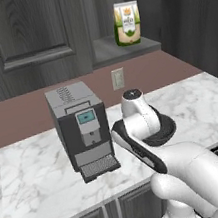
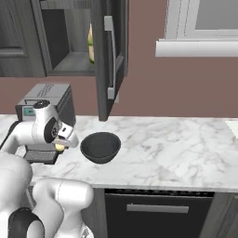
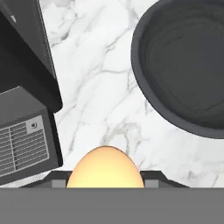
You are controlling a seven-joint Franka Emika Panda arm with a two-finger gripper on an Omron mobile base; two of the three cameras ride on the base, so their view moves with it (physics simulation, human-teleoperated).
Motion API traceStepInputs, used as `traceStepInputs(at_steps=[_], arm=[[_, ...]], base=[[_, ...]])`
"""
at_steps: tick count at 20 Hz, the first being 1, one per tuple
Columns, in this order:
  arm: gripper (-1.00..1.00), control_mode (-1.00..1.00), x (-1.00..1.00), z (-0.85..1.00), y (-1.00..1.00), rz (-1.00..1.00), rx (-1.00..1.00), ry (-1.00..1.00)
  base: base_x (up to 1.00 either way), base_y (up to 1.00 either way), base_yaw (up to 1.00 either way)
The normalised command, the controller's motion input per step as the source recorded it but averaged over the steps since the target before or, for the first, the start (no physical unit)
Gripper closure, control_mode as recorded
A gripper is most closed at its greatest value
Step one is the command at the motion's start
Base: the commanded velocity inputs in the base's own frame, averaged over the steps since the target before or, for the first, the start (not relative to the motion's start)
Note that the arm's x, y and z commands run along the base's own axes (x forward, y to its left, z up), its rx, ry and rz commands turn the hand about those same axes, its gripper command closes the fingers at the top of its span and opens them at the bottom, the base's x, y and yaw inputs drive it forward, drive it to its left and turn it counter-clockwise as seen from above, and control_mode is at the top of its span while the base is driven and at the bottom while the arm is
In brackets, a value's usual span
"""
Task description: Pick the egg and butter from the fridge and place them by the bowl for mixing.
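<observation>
Egg (image 3: 105, 168) sits at the bottom centre of the hand view, tucked right between the dark finger tips, so the claw (image 2: 62, 145) is clamped on it and carrying it. In the right base view a small yellow spot peeks out under the white hand at the left of centre, just beside the bowl (image 2: 100, 147) and hanging over the marble counter (image 2: 176, 148).

Looking down through the hand view, the bowl fills the upper right, deep, dark and empty as far as one can see. The coffee machine (image 3: 26, 109) crowds the left side, its drip grille showing at the lower left. Between them runs a strip of bare marble, and that strip looks like the landing spot.

So this reads as the placing leg for the first item: the egg is out of the fridge and nearly delivered. I cannot tell how high it hangs above the marble.

Next move, by my reckoning, calls for a gentle descent onto that open patch, close to the bowl's rim but not over it, and clear of the machine's base. Then the fingers part slowly, because a round thing like this may roll once freed. After that comes a trip back for the butter.
</observation>
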Motion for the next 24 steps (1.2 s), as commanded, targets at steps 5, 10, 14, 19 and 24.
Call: traceStepInputs(at_steps=[5,10,14,19,24], arm=[[1.0,-1.0,0.0,-0.49,0.03,-0.09,0.0,0.12],[1.0,-1.0,0.16,-0.44,0.0,-0.08,0.01,0.03],[1.0,-1.0,0.14,-0.42,0.0,-0.07,0.03,0.0],[1.0,-1.0,0.16,-0.41,0.0,-0.09,0.05,0.0],[1.0,-1.0,0.07,-0.29,0.0,-0.08,0.03,0.0]], base=[[0.0,0.0,0.0],[0.0,0.0,0.0],[0.0,0.0,0.0],[0.0,0.0,0.0],[0.0,0.0,0.0]])
